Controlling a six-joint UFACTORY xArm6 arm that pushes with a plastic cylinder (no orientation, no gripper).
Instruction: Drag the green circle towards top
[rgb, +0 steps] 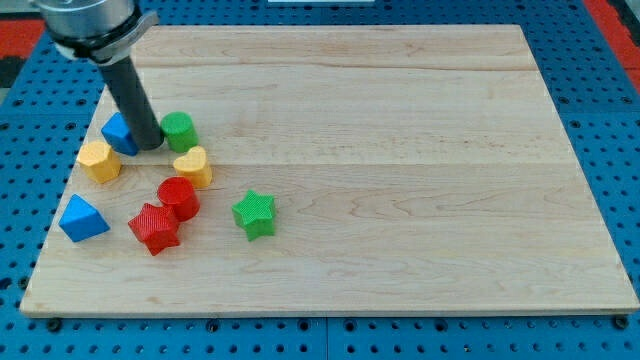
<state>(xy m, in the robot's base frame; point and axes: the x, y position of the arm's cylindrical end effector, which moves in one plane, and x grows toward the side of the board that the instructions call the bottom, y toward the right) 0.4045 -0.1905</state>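
The green circle (180, 131), a short green cylinder, stands on the wooden board (400, 150) near its left side. My tip (149, 144) is down on the board, just left of the green circle and close against it. A blue block (119, 133) sits right behind the rod on its left, partly hidden by it.
A yellow hexagon (99, 160) lies at the left edge. A yellow heart (193, 165) sits below the green circle. A red cylinder (179, 197), a red star-like block (154, 228), a blue triangle (82, 218) and a green star (254, 214) lie lower down.
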